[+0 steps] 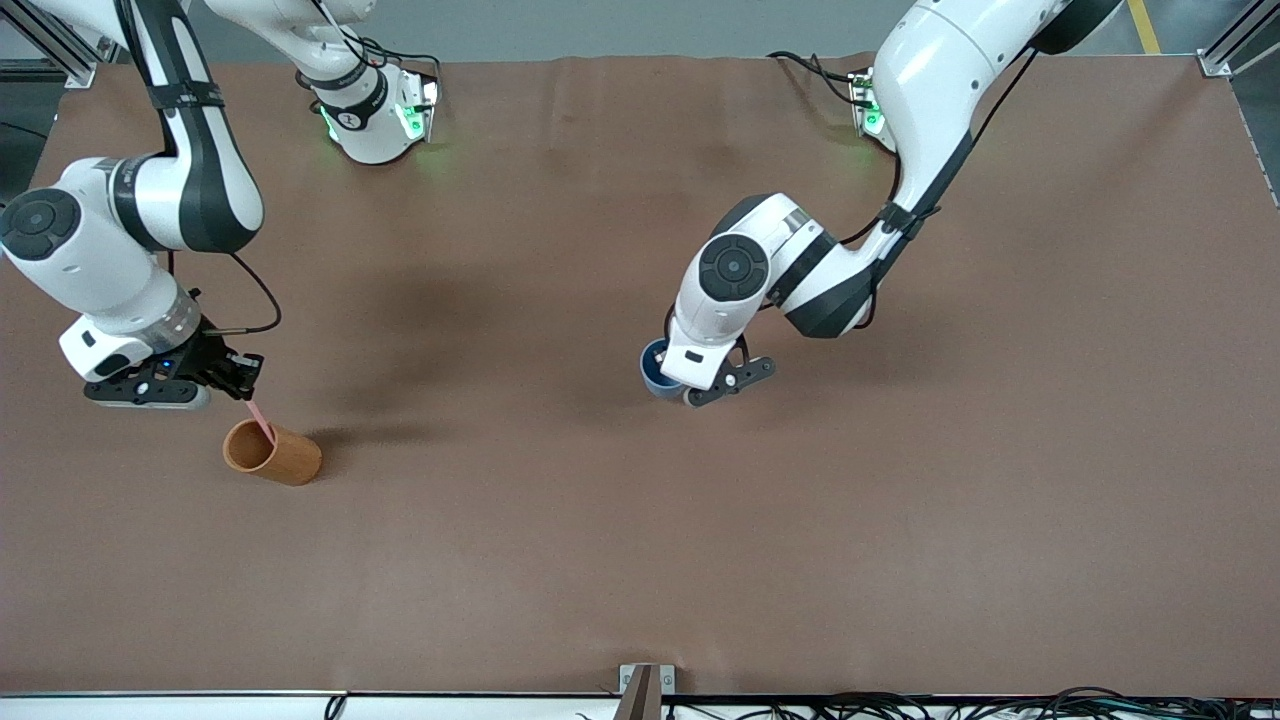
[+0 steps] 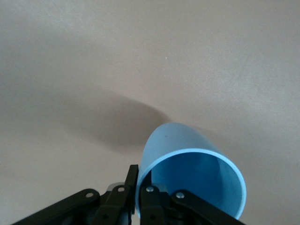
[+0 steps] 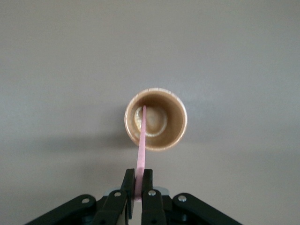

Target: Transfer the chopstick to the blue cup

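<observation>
Chopstick point(image 3: 141, 140) clamped in right pincer point(image 3: 138, 186), tip inside brown cup point(image 3: 176, 123); left pincer point(image 2: 137, 190) grips blue cup point(image 2: 187, 164).

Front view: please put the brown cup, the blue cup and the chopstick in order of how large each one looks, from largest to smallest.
1. brown cup, in full view.
2. blue cup, unsure: the left tool, shut on its rim, hides most of it.
3. chopstick, only a short thin piece between the right tool and the brown cup.

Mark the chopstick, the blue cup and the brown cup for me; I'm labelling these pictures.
chopstick point(image 3: 142, 140), right wrist view, middle of its pink shaft.
blue cup point(image 2: 176, 139), left wrist view, its outer wall.
brown cup point(image 1: 290, 462), front view, its outer side.
</observation>
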